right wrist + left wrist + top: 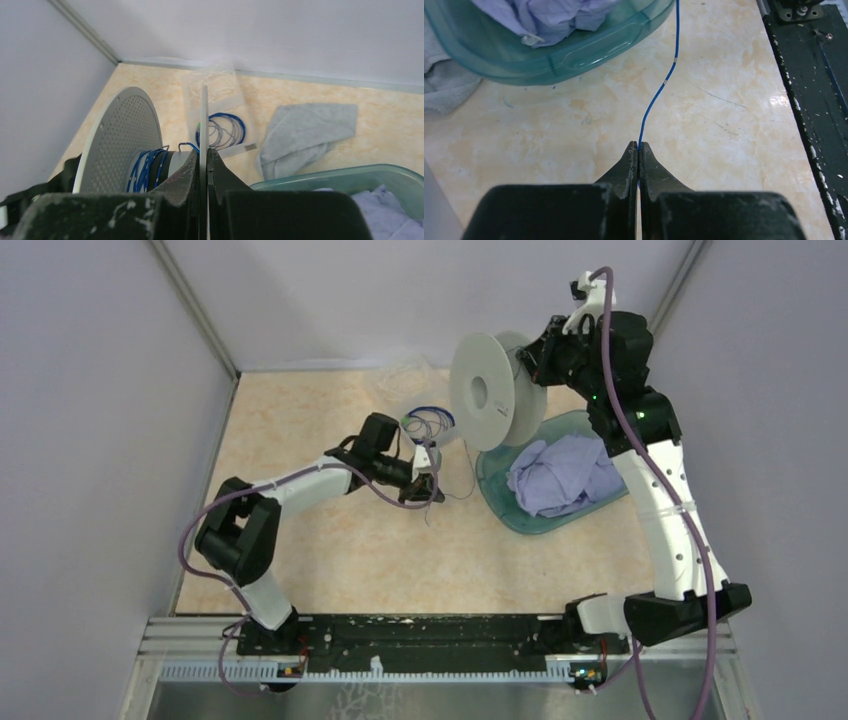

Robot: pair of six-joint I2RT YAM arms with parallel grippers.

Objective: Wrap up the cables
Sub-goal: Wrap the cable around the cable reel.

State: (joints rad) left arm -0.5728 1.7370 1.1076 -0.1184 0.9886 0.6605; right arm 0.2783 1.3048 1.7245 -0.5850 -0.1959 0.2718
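The cable (659,92) is a very thin wire, blue in the left wrist view, running from the top edge down to my left gripper (639,145). That gripper is shut on it, low over the table beside the tub. From above, the left gripper (432,478) sits left of the tub, and the wire shows as a faint dark thread (469,475). The pale grey spool (490,390) is held up in the air. My right gripper (204,150) is shut on the rim of one spool flange (204,115). A few blue turns (145,167) lie around the spool's core.
A teal tub (497,492) holding a lilac cloth (565,475) stands under the spool. A clear bag with a coil of blue wire (227,131) lies behind it, beside a grey cloth (305,130). The black rail (814,100) runs along the near table edge.
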